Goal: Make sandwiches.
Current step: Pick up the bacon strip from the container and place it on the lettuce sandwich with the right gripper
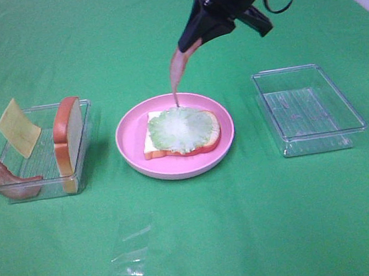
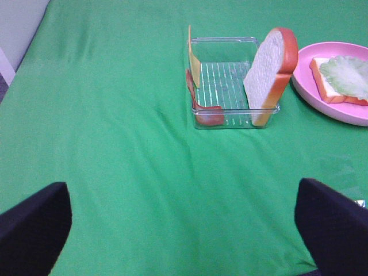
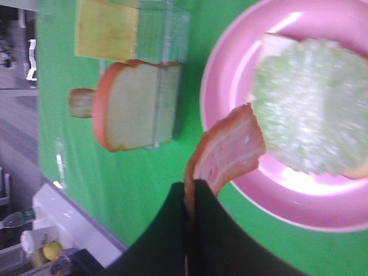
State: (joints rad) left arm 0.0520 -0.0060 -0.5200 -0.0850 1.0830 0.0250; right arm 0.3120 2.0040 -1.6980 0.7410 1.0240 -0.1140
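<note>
Above the far rim of the pink plate [image 1: 175, 169], in the high view, the right gripper [image 1: 190, 45] is clenched on the top end of the held bacon strip [image 1: 177, 75]. The strip hangs with its long axis nearly upright, directly below the fingertips, and its free end points down at the plate's far edge, just behind the lettuce leaf [image 1: 182, 128]. The leaf lies flat on the lower bread slice [image 1: 150, 141] in the middle of the plate. Left of the plate, the left tray [image 1: 43, 165] holds the upright bread slice [image 1: 68, 135] on edge, the leaning cheese square [image 1: 18, 128] and the second bacon strip [image 1: 0, 175], draped over its wall farthest from the plate. Right of the plate stands the right tray [image 1: 308, 106].

In the left wrist view, the left gripper [image 2: 183, 190] is spread wide with nothing between its fingers, well apart from the plate [image 2: 322, 103] and short of the tray [image 2: 230, 86].

In the right wrist view, the right gripper's [image 3: 190, 190] jaws are pressed together on one end of the bacon strip [image 3: 227, 152]. Its long axis runs away from the fingertips, and its far end reaches over the plate [image 3: 230, 75] rim to the lettuce [image 3: 305, 109] edge.
</note>
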